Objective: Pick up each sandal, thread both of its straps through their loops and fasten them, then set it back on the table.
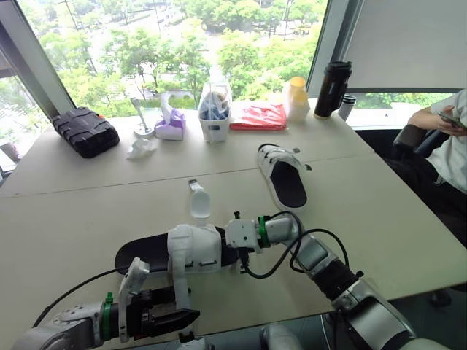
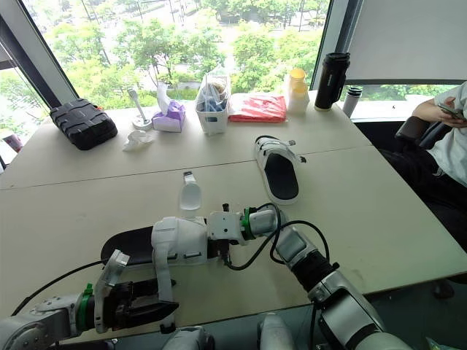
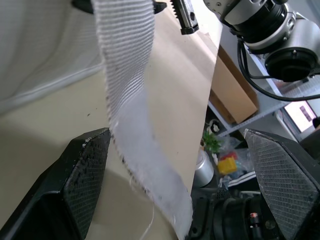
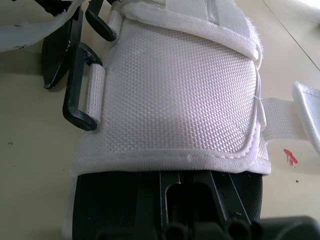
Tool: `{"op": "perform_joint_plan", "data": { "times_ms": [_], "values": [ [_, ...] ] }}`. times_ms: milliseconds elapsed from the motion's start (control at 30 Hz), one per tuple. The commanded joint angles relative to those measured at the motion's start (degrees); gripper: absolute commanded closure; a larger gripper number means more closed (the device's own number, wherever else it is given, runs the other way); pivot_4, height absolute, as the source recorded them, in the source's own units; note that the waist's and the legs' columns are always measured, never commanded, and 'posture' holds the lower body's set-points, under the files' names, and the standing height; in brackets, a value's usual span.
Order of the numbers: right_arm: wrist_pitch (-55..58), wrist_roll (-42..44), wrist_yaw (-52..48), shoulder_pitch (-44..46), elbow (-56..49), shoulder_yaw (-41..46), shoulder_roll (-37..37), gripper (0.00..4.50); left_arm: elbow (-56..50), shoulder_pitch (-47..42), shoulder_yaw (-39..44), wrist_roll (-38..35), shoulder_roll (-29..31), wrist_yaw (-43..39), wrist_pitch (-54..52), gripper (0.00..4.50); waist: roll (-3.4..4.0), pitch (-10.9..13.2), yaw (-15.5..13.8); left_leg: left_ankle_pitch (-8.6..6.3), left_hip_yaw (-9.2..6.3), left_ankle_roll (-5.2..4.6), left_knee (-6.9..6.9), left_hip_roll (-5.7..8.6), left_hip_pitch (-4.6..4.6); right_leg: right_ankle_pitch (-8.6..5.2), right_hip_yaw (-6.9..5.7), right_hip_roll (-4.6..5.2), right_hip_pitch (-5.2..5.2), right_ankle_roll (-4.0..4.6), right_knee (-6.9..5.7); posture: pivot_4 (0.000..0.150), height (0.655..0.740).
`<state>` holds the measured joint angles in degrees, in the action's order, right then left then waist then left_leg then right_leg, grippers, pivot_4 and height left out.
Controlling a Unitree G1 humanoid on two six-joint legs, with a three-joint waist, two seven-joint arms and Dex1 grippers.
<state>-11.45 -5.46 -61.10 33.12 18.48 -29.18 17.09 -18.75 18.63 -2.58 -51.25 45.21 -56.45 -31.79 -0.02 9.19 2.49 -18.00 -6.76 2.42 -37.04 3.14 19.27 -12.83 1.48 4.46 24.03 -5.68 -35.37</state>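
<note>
**Two sandals, two straps loose**

One near sandal (image 1: 191, 248) lies flat on the table (image 1: 379, 219), white upper over a black sole; the right claw (image 1: 242, 257) sits at this sandal's right end, against the sole, and whether it grips cannot be told; the left claw (image 3: 177, 140) is just in front of the sandal, spread wide open, a loose white strap (image 3: 125, 75) running through the gap, ungripped; two black loops (image 4: 82, 100) stand free at the upper's edge; the far sandal (image 1: 283, 176) lies beyond it, to its right, well apart.
</note>
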Motion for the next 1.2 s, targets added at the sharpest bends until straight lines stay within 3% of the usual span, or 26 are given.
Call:
{"op": "perform_joint_plan", "data": {
  "times_ms": [33,267,300,667,833,1000,1200],
  "values": [
    [2.09,-2.37,-0.2,-1.59,1.25,-2.03,0.24,4.5,-0.1,1.09,-2.54,2.25,-0.6,-0.81,-2.64,0.83,-0.01,0.0,0.06,0.0,-0.01,0.0,0.0,-0.01,0.0,0.0,0.0,0.0,0.01,-0.01,0.01,0.15,0.74],
    [2.12,-2.54,0.03,-1.59,1.31,-1.99,0.2,4.5,-1.89,2.82,-0.3,1.89,-0.24,-2.2,-4.83,4.29,-0.05,0.02,0.03,0.0,-0.03,0.0,0.02,-0.03,0.1,-0.01,0.01,-0.01,0.13,-0.01,0.02,0.15,0.74],
    [2.13,-2.53,0.06,-1.56,1.39,-1.97,0.14,4.5,-2.33,3.03,0.1,1.6,-0.22,-2.26,-5.28,4.46,-0.04,0.02,0.01,0.0,-0.03,0.0,0.02,-0.04,0.08,-0.02,0.01,0.0,0.1,-0.03,0.03,0.15,0.74],
    [1.91,-2.73,0.37,-1.43,1.81,-2.01,-0.11,4.5,-2.72,-3.12,11.14,-7.89,-0.89,-0.08,-12.29,4.46,-0.21,0.07,0.1,0.0,-0.1,0.0,0.0,-0.07,0.09,-0.09,-0.02,-0.03,0.11,-0.13,0.0,0.15,0.74],
    [1.76,-2.82,0.44,-1.3,2.05,-2.05,-0.2,4.5,1.49,-12.96,15.32,-12.64,-0.7,1.71,-17.0,4.46,-0.28,0.07,0.07,0.0,-0.1,0.01,0.01,-0.03,0.09,0.03,-0.02,-0.05,0.14,0.04,0.0,0.15,0.74],
    [1.48,-3.04,0.61,-1.04,2.45,-2.15,-0.39,4.5,8.64,-24.68,14.14,-11.87,-2.73,2.88,-19.61,4.46,-0.33,0.04,0.15,0.01,-0.11,0.03,0.0,-0.01,0.07,0.06,-0.04,-0.08,0.12,0.04,-0.02,0.15,0.74],
    [1.49,-3.37,0.97,-0.98,2.42,-2.2,-0.38,4.5,14.24,-31.55,9.52,-8.29,-3.71,-0.91,-21.87,4.46,-0.37,0.04,0.2,0.01,-0.11,0.04,0.04,0.0,0.1,0.13,-0.02,-0.11,0.21,-0.05,-0.03,0.15,0.74]
  ]
}}
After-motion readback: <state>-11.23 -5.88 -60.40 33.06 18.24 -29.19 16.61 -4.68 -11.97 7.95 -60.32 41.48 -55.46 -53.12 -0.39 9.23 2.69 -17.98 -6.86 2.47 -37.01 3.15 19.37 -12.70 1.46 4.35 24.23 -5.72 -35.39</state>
